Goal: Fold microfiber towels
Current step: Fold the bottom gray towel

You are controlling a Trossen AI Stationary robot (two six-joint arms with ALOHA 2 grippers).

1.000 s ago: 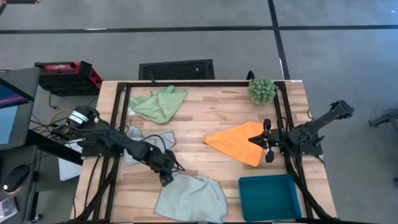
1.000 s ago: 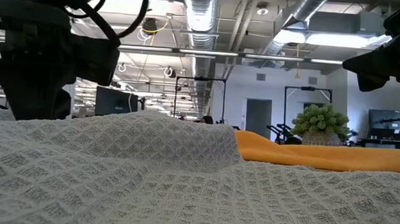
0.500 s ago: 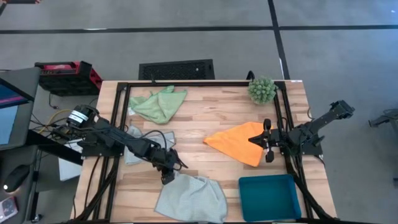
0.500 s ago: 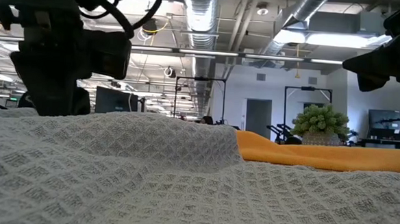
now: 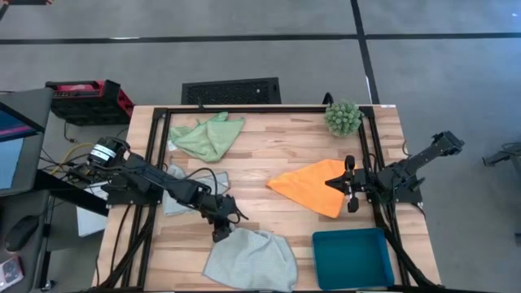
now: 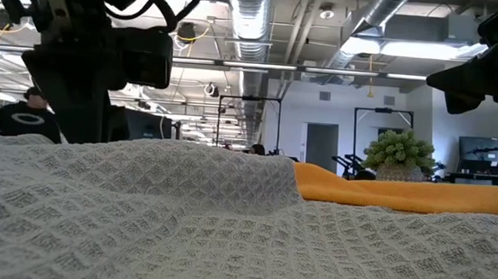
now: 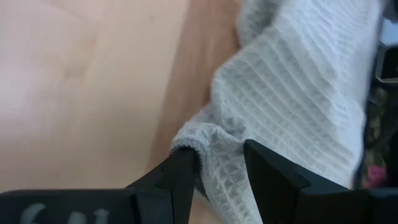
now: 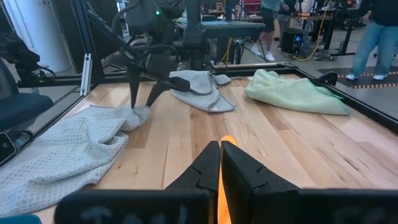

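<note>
Pinching corner of pale mint towel (image 5: 251,259) between left hand (image 5: 218,234) fingers, right hand (image 5: 350,189) shut and empty above orange towel (image 5: 313,186); best lifting slowly, keeping corner taut.

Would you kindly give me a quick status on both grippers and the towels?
Left gripper pinching a corner of the pale mint towel. Right gripper shut and empty above the orange towel. No towel folded yet. Nothing in the way.

The light green microfiber towel (image 5: 207,136) lies at the far left of the wooden surface (image 5: 277,150), the spiky green ball plant (image 5: 343,117) far right, the rigid teal rectangular tray (image 5: 352,258) near right, the pale mint microfiber towel (image 5: 252,260) just left of it, apparently overhanging.
</note>
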